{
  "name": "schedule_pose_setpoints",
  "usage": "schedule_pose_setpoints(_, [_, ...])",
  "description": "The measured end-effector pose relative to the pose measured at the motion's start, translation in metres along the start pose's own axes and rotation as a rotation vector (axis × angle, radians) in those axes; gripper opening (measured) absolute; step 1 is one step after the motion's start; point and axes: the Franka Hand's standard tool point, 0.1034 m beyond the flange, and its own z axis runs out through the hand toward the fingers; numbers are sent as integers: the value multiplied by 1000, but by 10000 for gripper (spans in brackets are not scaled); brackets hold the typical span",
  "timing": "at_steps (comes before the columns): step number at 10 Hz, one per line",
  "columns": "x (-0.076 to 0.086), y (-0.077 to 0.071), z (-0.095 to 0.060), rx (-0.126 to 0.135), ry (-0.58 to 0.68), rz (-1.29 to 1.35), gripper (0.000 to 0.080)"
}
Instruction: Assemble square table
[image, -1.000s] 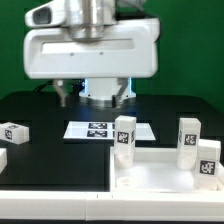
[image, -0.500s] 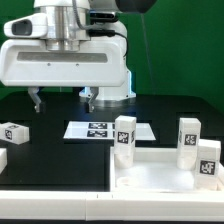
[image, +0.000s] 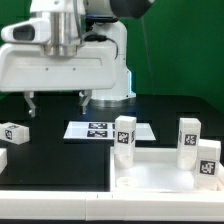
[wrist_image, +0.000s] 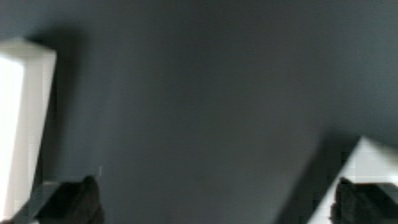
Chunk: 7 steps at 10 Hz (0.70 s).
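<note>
The big white plastic square table top (image: 165, 178) with a raised rim lies at the front of the black table (image: 60, 160), on the exterior view's right. Three short chunky white legs (image: 124, 138) with black-and-white tags stand up by its rim. One more leg (image: 14, 132) lies near the exterior view's left edge. The parts look hard, light and smooth, so they may slip. A good place to hold a leg is across its flat sides. The gripper (image: 57, 102) hangs above the black table, wide open. It holds nothing and touches nothing.
</note>
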Motion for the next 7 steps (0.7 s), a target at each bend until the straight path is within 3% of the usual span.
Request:
schedule_pose_setpoints(1, [-24,4,17,11,-46,-66,649])
schedule_pose_setpoints(2, [-40,8,29,-2,-64,-103,649])
schedule_pose_setpoints(3, [-44,9,28,-43,-38,-146,649])
schedule_pose_setpoints(6, [-45,7,28,-46,-64,-233,649])
schedule_pose_setpoints(7, [-49,10,31,-59,-69,-236,649])
